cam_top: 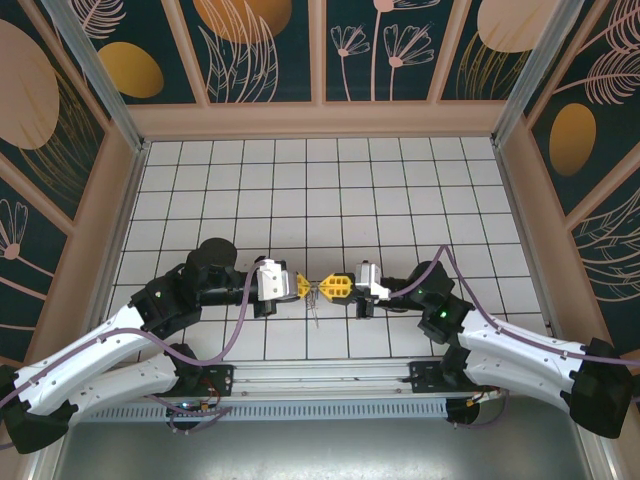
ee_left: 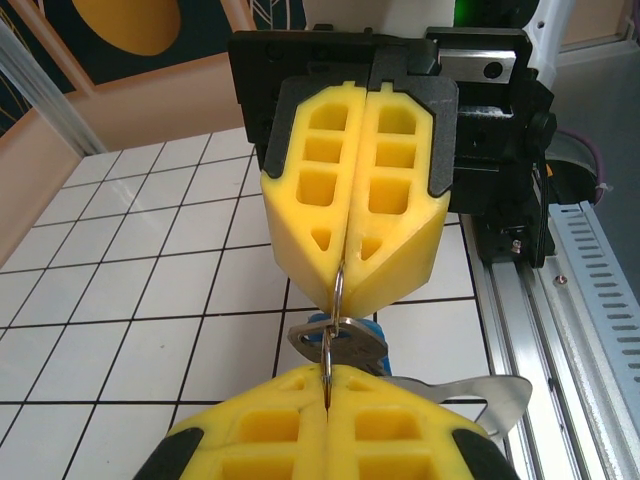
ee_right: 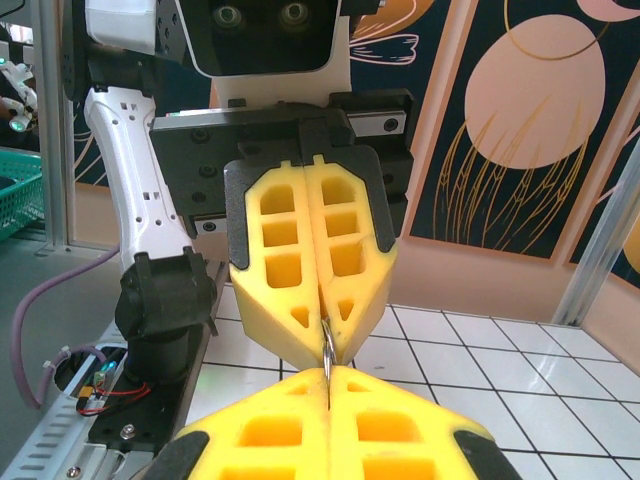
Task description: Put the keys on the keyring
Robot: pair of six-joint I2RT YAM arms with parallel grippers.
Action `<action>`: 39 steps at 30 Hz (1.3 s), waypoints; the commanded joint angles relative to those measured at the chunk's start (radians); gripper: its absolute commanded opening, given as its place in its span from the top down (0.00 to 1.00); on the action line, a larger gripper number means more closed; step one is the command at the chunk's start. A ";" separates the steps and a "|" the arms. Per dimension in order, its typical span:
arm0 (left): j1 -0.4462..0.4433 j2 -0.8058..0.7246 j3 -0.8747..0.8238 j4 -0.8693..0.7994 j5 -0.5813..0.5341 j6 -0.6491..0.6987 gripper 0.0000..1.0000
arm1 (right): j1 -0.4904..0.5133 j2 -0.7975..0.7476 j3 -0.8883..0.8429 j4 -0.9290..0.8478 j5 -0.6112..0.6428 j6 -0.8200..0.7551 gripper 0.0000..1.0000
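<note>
yellow left gripper (ee_left: 328, 388), right gripper (ee_left: 344, 262) both clamped tight on keyring (ee_left: 339, 292) (key (ee_left: 347, 341) hangs between)

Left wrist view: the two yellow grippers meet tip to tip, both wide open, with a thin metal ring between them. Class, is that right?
Wrong on one point: neither is open. The left gripper and the right gripper meet tip to tip, both shut on the keyring, the thin metal ring between them. The left wrist view shows it.
</note>
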 commanded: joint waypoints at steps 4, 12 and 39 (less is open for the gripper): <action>0.002 -0.001 0.033 0.011 0.006 0.016 1.00 | -0.010 -0.022 0.010 0.053 0.023 -0.019 1.00; 0.002 -0.001 0.033 0.012 0.007 0.015 1.00 | -0.013 -0.015 0.013 0.046 0.012 -0.019 1.00; 0.003 0.004 0.034 0.013 0.011 0.014 1.00 | -0.013 -0.003 0.023 0.021 -0.023 -0.024 1.00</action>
